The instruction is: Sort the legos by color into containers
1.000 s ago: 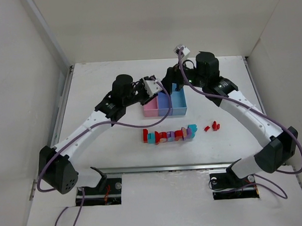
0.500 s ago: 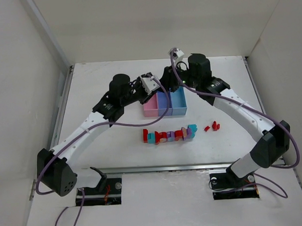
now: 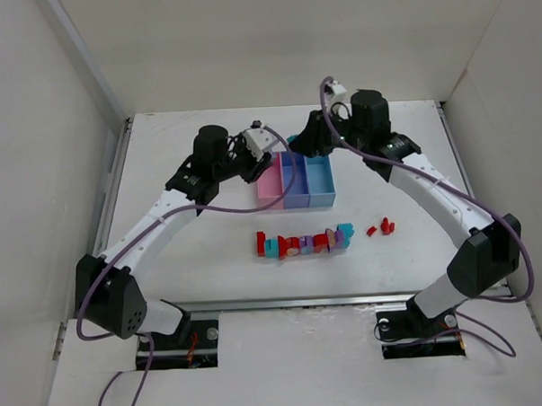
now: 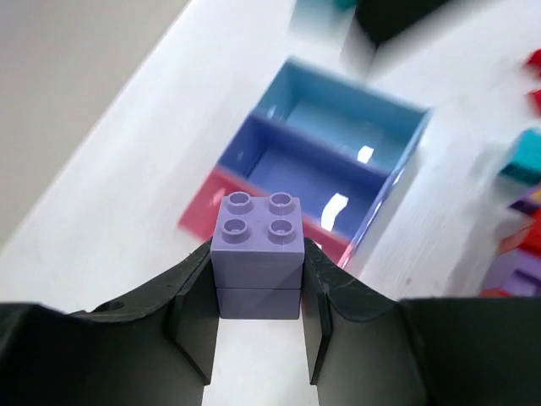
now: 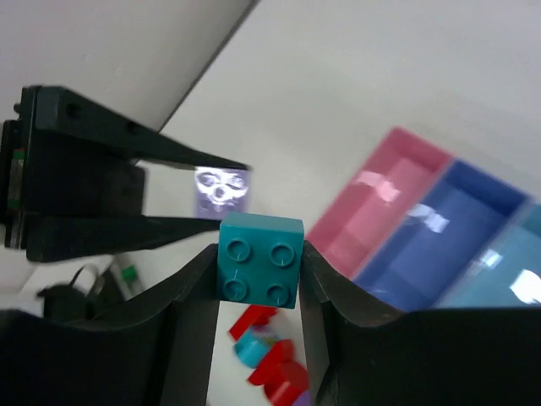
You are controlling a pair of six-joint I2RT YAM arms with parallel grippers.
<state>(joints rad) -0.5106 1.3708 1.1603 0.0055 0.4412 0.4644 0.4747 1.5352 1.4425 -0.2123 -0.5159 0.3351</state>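
My left gripper clamps a purple brick just beside the pink end of the containers. My right gripper pinches a teal brick at their far edge. The other legos lie in a row on the containers' near side.

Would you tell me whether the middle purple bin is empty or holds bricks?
Empty: the purple bin shows only bare, shiny floor where visible.
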